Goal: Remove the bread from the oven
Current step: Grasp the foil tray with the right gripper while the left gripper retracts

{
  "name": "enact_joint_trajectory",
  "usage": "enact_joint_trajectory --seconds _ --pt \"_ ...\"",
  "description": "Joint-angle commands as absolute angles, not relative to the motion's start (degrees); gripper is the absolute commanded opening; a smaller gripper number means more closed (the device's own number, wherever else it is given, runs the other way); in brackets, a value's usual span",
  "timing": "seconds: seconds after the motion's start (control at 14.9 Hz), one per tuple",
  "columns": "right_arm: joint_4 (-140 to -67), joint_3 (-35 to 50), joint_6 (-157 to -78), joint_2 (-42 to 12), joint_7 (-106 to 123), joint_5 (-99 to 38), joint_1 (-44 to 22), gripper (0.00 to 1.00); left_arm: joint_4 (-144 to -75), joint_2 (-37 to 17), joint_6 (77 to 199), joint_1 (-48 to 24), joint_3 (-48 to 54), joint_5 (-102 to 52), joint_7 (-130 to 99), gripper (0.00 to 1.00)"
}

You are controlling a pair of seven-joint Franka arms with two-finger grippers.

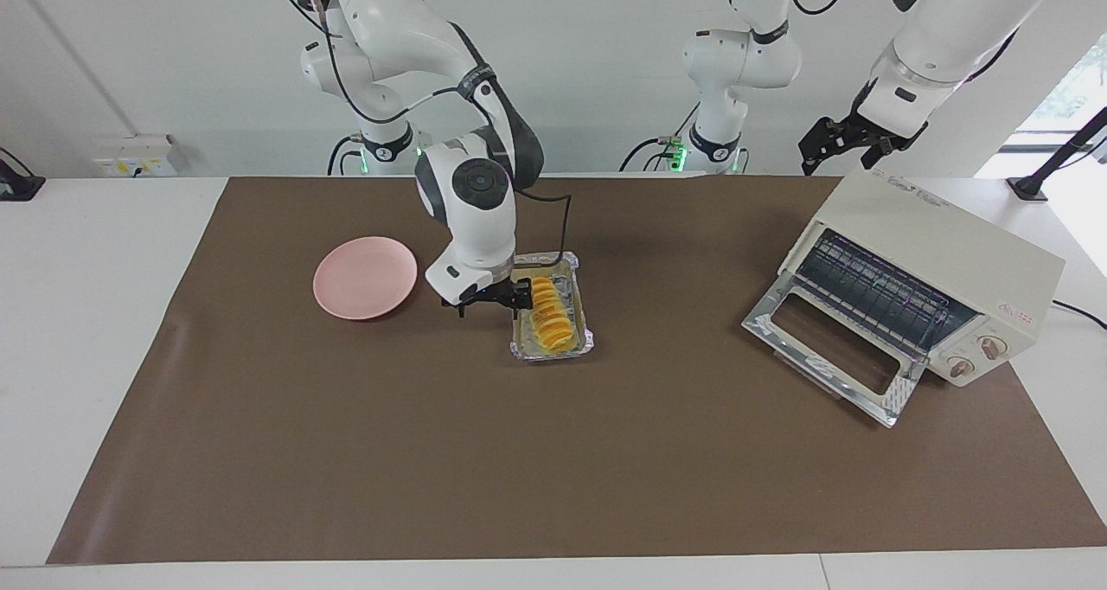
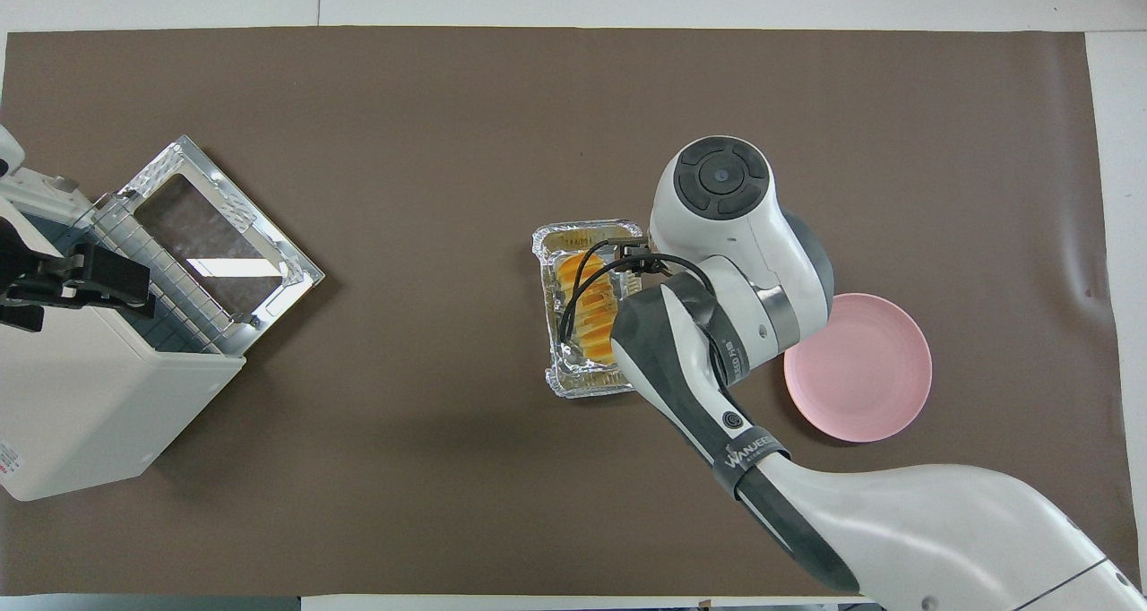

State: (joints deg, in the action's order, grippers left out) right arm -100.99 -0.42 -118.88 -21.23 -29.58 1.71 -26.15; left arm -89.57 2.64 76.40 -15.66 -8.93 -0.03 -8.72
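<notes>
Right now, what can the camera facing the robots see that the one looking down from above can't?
Only the facing view shows the oven's two knobs, both arm bases, and the left end effector raised over the oven's top, waiting.

Only the overhead view shows a cable looping over the bread.

Both show the oven door dropped open, the bread lying in the foil tray, the pink plate beside it, and the right end effector open at the tray's edge on the plate's side.
</notes>
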Motion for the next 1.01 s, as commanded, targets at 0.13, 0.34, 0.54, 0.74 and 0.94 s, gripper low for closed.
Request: enact_joint_trajectory --seconds 0.13,0.34,0.54,0.74,0.94 --pt "-102.3 -0.5 -124.1 -23.3 -30.9 1.2 -28.2 1.00 -89.9 1.7 77.2 -12.9 -6.9 -0.6 -7.3 1.00" --pt "-103.9 -0.5 -125.2 -23.2 -29.8 1.3 -28.3 1.00 -89.6 1.1 76.8 -12.8 -6.8 -0.6 -6.2 1.00" --pt "-105.7 -0.5 -127.0 -22.8 -28.7 1.3 -28.7 0.81 -89.9 0.3 75.9 -12.8 -5.8 -0.8 -6.0 1.00" --pt "-106.0 -0.5 -127.6 -22.8 -29.4 1.3 -29.0 0.00 -90.3 1.7 74.3 -10.9 -4.5 -0.9 -5.7 1.00" --pt "-105.9 -0.5 -127.7 -22.9 -29.4 1.2 -29.7 0.00 -90.7 1.8 74.9 -10.9 -4.2 -0.9 -6.1 1.00"
